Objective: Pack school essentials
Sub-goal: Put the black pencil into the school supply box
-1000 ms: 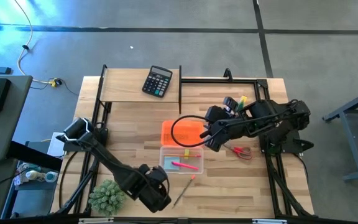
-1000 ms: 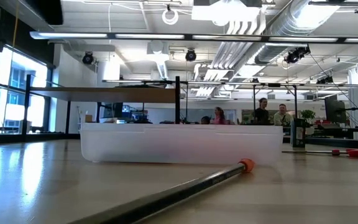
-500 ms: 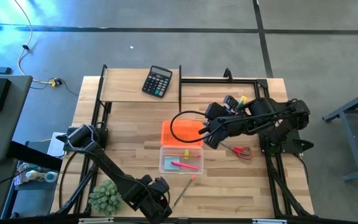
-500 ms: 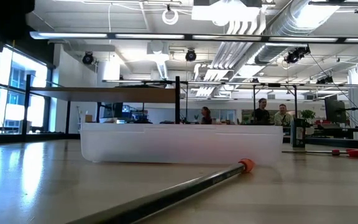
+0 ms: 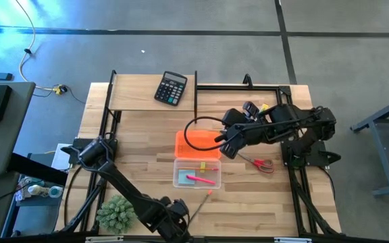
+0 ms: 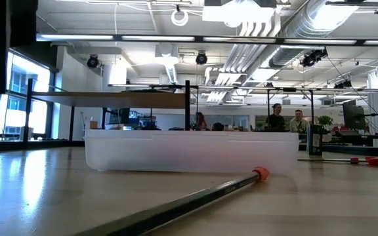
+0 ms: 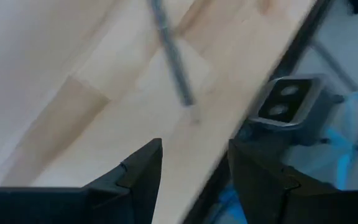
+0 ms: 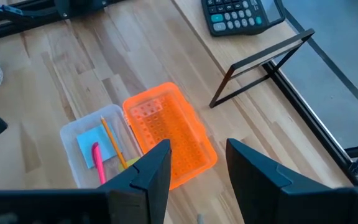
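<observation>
Seen from above: clear bin [image 5: 196,173] at the middle of the wooden table [image 5: 140,131], holding a pale blue note pad [image 5: 184,177], a pink pen [image 5: 200,179] and a small yellow item not clear enough to name. Orange lid [image 5: 198,144] lying just behind the bin, touching its far edge. One pencil [image 5: 200,206] loose on the table, near the bin's front corner, orange tip toward the bin. Red-handled scissors [image 5: 262,163] flat on the wood, off to the bin's right. Black calculator [image 5: 171,88] on the raised shelf at the back. Spiky green plant [image 5: 116,212] at the front left corner. Left gripper [image 5: 178,217] low at the front edge, just beside the pencil's dark end. Right gripper [image 5: 225,146] hanging over the lid's right edge; finger gap not readable from here.

At table height: frosted bin [image 6: 190,151] across the middle, pencil [image 6: 176,208] running diagonally in front of it, orange end [image 6: 260,174] close to the bin's corner. Scissors [image 6: 373,160] only as a red sliver at far right. People standing well behind, in the room.

From the left wrist: dark fingers [image 7: 143,171] spread apart, nothing between them; blurred pencil [image 7: 171,54] on the wood ahead, near the table's edge.

From the right wrist: fingers [image 8: 155,168] partly open, gripping nothing, above the orange lid [image 8: 171,132]. Bin [image 8: 98,152] beside it with note pad [image 8: 94,144], pink pen [image 8: 97,163] and a thin pencil [image 8: 114,143] inside. Calculator [image 8: 241,14] beyond.
</observation>
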